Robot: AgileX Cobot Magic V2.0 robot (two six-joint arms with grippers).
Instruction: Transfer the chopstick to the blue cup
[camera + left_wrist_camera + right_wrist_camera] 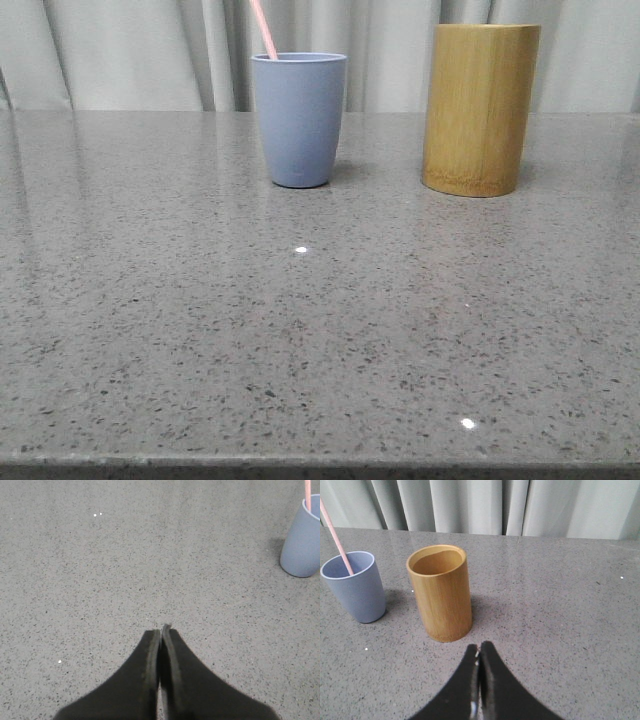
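The blue cup [299, 118] [302, 542] [355, 586] stands upright at the back of the table. A pale pink chopstick [264, 29] [307, 495] [337, 538] leans inside it, its upper end sticking out over the rim. My left gripper [162, 628] is shut with nothing between its fingers, hovering over bare table well away from the cup. Just short of the bamboo holder, my right gripper [479, 647] is shut and empty too. Neither gripper shows in the front view.
A taller tan bamboo cylinder holder [479, 108] [440, 592] stands to the right of the blue cup; its inside looks empty from the right wrist view. The grey speckled table [320, 330] ends at a pale curtain [120, 50] behind.
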